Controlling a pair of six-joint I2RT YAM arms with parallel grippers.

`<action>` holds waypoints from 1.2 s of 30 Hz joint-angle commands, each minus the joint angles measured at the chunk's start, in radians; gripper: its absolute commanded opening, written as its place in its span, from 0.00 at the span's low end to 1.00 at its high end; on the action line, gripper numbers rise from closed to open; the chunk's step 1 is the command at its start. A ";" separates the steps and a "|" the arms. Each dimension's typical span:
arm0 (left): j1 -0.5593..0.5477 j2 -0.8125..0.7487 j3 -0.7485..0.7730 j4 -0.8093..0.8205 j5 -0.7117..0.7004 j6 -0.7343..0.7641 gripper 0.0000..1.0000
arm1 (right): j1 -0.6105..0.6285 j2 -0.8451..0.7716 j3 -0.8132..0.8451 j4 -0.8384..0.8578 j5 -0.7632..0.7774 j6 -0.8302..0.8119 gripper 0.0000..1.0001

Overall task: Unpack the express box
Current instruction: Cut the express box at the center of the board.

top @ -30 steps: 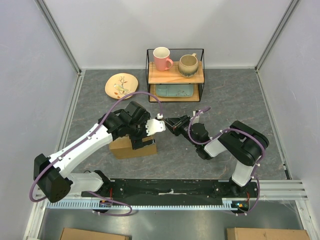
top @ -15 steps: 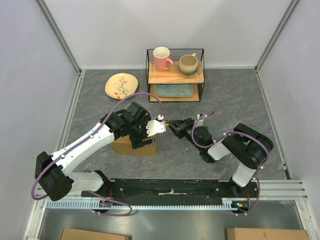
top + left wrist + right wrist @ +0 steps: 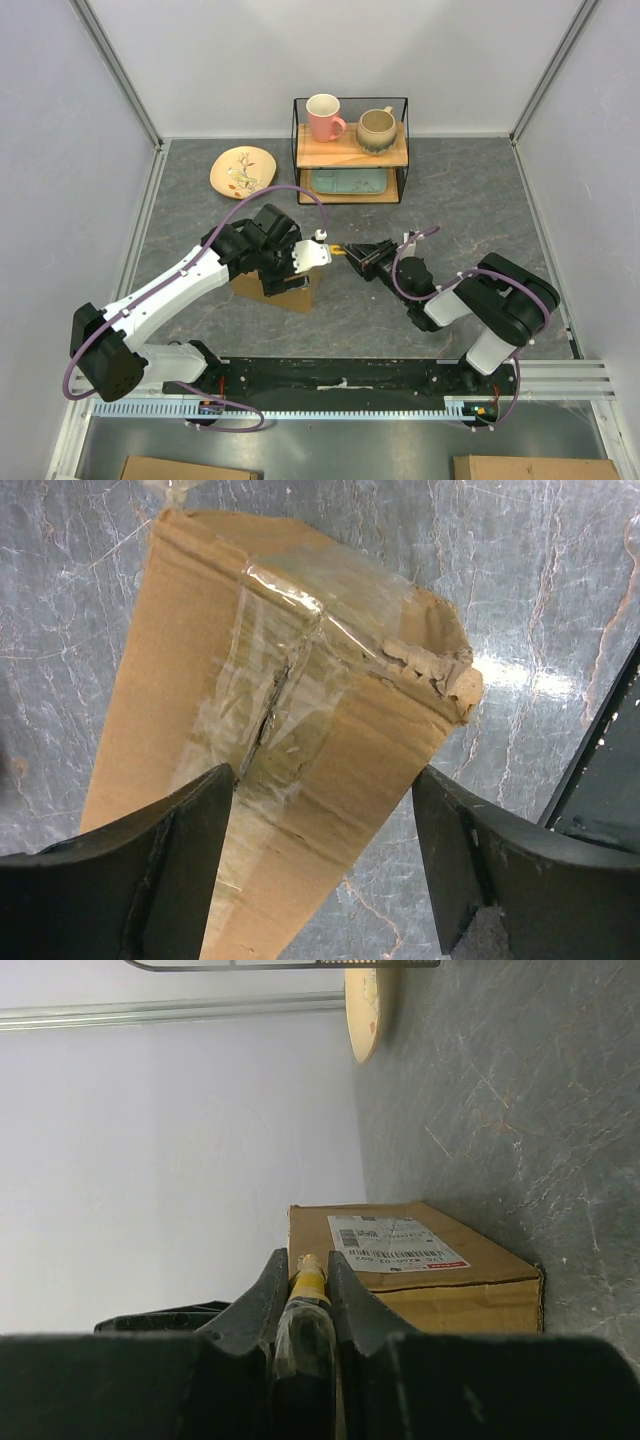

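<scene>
The express box [image 3: 268,291], a brown carton with clear tape on its seam, lies on the grey table under my left wrist. In the left wrist view my left gripper [image 3: 325,810] straddles the box [image 3: 290,710]. One finger [image 3: 150,870] rests against the cardboard, while the other finger [image 3: 480,860] stands off it with table showing between. My right gripper [image 3: 352,256] is shut on a thin yellow-tipped tool [image 3: 308,1282] pointing at the box, which carries a white label [image 3: 395,1243]. The tool tip [image 3: 338,251] sits just right of the left gripper [image 3: 292,268].
A wire rack [image 3: 350,150] at the back holds a pink mug [image 3: 323,117], a beige mug [image 3: 377,129] and a teal tray [image 3: 348,181]. A cream plate [image 3: 243,170] lies to its left. Plain cardboard boxes [image 3: 165,468] sit below the table's near rail.
The left jaws have narrowed around the box, and the box has turned a little on the table. The right arm has shifted, keeping the tool pointed at the box.
</scene>
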 commanded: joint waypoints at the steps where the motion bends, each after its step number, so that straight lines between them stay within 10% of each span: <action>1: 0.008 0.006 0.006 0.047 -0.039 0.002 0.78 | 0.002 -0.047 -0.033 0.473 -0.066 -0.009 0.00; 15: 0.008 0.000 0.007 0.032 -0.022 -0.007 0.76 | -0.169 -0.167 -0.109 0.423 -0.139 -0.068 0.00; 36: 0.008 0.013 0.033 0.033 -0.023 -0.019 0.75 | -0.101 -0.159 -0.041 0.311 -0.244 -0.079 0.00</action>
